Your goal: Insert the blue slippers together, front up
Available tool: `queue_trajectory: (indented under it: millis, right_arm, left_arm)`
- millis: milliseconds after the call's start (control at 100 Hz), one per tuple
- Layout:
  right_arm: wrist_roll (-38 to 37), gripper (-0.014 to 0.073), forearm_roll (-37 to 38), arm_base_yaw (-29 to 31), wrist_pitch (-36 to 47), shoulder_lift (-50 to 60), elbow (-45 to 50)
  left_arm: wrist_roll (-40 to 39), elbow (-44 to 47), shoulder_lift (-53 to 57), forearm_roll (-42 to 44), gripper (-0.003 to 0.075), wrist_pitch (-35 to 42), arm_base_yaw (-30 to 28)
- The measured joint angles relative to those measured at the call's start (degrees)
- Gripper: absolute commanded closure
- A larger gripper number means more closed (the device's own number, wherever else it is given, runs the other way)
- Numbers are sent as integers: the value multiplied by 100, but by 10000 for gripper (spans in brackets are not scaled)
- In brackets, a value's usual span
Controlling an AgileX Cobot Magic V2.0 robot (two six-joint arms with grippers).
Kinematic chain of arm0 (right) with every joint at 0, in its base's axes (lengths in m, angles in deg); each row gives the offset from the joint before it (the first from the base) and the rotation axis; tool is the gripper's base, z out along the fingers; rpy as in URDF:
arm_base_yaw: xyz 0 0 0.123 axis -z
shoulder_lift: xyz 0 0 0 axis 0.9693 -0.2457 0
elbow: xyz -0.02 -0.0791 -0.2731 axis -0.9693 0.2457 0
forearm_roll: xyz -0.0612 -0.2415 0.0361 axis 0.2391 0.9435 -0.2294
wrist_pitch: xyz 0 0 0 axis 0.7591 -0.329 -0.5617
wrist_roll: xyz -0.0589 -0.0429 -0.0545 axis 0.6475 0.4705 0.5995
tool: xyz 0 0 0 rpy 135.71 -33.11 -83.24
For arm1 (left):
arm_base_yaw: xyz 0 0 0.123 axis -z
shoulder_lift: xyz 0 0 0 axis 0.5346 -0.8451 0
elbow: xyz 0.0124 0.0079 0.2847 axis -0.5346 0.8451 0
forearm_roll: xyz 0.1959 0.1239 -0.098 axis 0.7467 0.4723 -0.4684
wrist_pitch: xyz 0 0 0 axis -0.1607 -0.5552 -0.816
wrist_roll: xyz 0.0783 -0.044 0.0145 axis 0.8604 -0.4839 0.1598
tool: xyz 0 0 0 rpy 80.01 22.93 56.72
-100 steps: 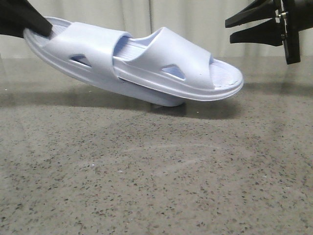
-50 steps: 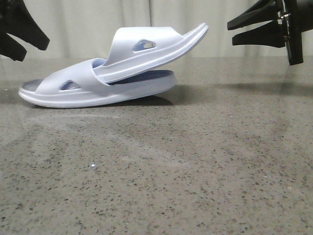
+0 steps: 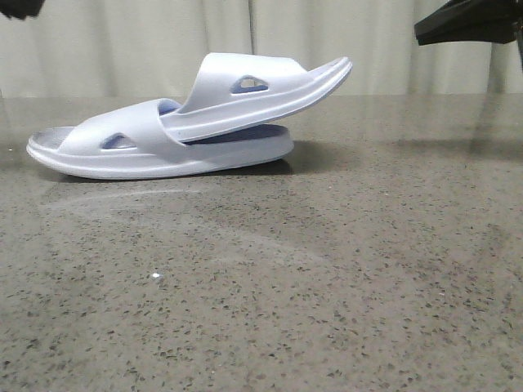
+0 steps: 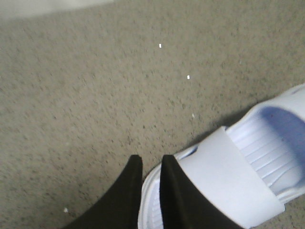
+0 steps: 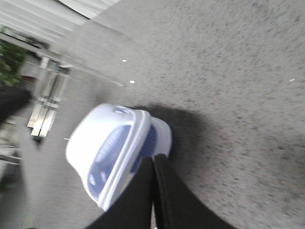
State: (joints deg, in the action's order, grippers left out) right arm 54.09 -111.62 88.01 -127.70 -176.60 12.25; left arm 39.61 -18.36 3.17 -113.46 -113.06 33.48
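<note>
- I see a grey speckled stone-look table [image 3: 327, 286] filling the lower part of the front view, glossy enough to throw soft shadows, with pale pleated curtains [image 3: 147, 49] hanging behind its far edge.
- The blue slippers [image 3: 176, 131] lie on the table toward the far left, nearer the far edge than the near one; nothing is holding them.
- One slipper [image 3: 106, 151] sits flat on its sole. The other slipper [image 3: 270, 86] is pushed in under the first one's strap, and its free end tilts up off the table, pointing toward the right side.
- In the front view I get only a dark sliver of the left gripper [image 3: 18, 8] at the upper left corner, and the right gripper [image 3: 466, 23] as a dark shape in the upper right; both hang above the table, clear of the slippers.
- The left wrist view adds what the front cannot: the left gripper's [image 4: 150, 164] fingertips stand close together with a narrow gap, holding nothing, above the table with a slipper strap and its ribbed footbed just beside them.
- The right wrist view, blurred, shows the right gripper's [image 5: 153, 164] fingers pressed together, empty, with the stacked rounded ends of the slippers [image 5: 116, 152] seen end-on and their shadow on the table.
- That same view shows blurred pale slats and some greenery [image 5: 9, 62] beyond the table edge.
</note>
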Motion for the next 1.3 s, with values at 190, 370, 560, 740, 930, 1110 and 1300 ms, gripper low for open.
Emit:
queue_trajectory:
  millis: [190,370,560,740,930,1110,1300]
  right_arm:
    - [63,673,737,-47,1071,1085,279]
    - [421,673,668,-56,1779,2075,875]
    - [916,673,404,-56,2218,2944,1952]
    - [1538,673,-55,-56,2746,4201,3279]
    - [2033,673,-494,-56,2999,5608,4469]
    - [2094,673,-532,-147,2999,6600,5189]
    - [2104,673,-487,-255,3076,6970,5409]
  left_arm:
    - [64,114,946,-10,705,777,0]
    - [229,595,1760,-192,705,1088,0]
    - [1243,1804,2612,-1151,705,1490,0]
    - [2422,3101,3807,-2275,705,1848,0]
    - [2710,4139,5101,-2788,705,1991,0]
    - [2747,4757,6114,-3026,705,1953,0]
    - [2755,5167,6679,-3084,705,1920,0]
